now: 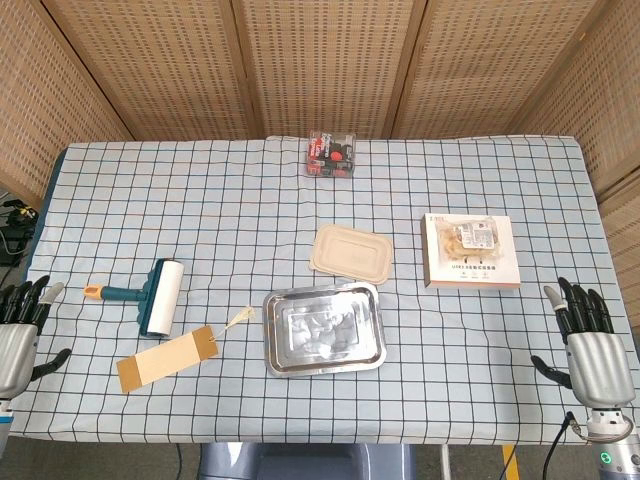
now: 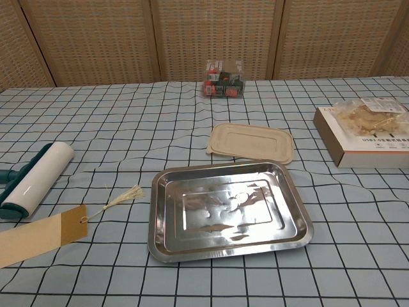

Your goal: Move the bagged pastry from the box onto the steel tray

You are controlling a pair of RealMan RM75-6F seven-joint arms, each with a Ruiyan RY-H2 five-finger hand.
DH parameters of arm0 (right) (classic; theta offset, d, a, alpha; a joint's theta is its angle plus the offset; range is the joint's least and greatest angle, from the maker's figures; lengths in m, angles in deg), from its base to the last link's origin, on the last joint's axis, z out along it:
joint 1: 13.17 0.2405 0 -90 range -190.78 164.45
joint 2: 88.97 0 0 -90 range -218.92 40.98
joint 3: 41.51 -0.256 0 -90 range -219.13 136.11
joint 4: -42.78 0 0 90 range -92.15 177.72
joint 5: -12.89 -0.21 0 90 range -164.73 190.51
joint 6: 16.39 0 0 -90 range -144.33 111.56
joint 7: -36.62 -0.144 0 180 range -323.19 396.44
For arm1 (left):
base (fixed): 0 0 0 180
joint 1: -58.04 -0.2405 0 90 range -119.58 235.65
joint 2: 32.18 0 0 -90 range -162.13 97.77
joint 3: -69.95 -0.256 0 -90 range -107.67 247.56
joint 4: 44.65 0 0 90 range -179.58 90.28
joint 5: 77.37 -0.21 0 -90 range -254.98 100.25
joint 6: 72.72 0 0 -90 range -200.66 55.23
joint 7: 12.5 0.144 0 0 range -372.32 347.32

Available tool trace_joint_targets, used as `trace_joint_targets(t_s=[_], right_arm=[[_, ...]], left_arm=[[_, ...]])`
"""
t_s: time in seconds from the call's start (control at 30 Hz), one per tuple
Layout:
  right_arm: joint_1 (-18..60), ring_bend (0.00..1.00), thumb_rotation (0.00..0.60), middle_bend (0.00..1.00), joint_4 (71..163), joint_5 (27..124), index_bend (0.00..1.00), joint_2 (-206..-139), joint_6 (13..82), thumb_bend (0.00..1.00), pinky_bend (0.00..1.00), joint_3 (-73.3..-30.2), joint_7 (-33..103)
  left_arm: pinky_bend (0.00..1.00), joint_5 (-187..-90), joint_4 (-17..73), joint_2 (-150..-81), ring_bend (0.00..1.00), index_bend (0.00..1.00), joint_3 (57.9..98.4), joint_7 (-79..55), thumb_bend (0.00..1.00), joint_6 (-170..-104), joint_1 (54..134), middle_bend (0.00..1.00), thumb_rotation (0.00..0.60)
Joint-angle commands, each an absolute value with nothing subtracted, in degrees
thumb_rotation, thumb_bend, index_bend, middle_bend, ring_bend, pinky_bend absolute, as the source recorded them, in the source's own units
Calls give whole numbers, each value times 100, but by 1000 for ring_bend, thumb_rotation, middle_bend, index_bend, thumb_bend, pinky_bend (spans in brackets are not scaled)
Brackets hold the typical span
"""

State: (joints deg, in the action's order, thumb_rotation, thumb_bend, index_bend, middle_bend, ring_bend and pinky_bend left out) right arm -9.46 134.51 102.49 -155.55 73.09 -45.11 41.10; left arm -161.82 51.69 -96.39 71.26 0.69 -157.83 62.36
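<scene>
Fingers apart, the left hand [image 1: 18,340] holds nothing by the table's left edge. Steel tray [image 2: 230,210] sits bare in the middle. Bagged pastry [image 1: 470,238] lies on the white box [image 1: 470,252]. The right hand [image 1: 592,352] holds nothing too, fingers spread

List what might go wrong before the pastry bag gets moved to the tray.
1. The pastry bag lies loose on top of the box; a poor pinch by the right hand may push it off or drag the box along.
2. The beige lid sits close behind the steel tray, so the carried bag could bump it.
3. The tablecloth is wrinkled and may shift.
</scene>
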Motion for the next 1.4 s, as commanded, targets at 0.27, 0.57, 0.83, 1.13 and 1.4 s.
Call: trace_joint_targets(t_s=[0.27, 0.57, 0.83, 1.13, 1.4], right_arm=[[-925, 0, 600, 0, 13458, 10243, 0, -15536, 7228, 75, 0, -4496, 4079], [-877, 0, 600, 0, 13440, 10263, 0, -15572, 7102, 75, 0, -4460, 4186], [-450, 0, 600, 0, 13525, 9954, 0, -15560, 6476, 74, 0, -4718, 4318], [803, 0, 600, 0, 13474, 8716, 40, -15669, 4912, 75, 0, -5586, 4995], [1813, 0, 600, 0, 12894, 7116, 48, -15971, 3631, 75, 0, -5993, 5707]], left_arm=[[0, -16220, 5220, -9618, 0, 0, 7118, 76, 193, -15827, 6214, 0, 600], [0, -16222, 5222, -9617, 0, 0, 7117, 68, 194, -15827, 6206, 0, 600], [0, -16231, 5214, -9637, 0, 0, 7128, 113, 194, -15869, 6187, 0, 600], [0, -16113, 5164, -9694, 0, 0, 7172, 189, 193, -15772, 6229, 0, 600], [0, -15921, 5032, -9776, 0, 0, 7225, 213, 193, -15559, 6322, 0, 600]])
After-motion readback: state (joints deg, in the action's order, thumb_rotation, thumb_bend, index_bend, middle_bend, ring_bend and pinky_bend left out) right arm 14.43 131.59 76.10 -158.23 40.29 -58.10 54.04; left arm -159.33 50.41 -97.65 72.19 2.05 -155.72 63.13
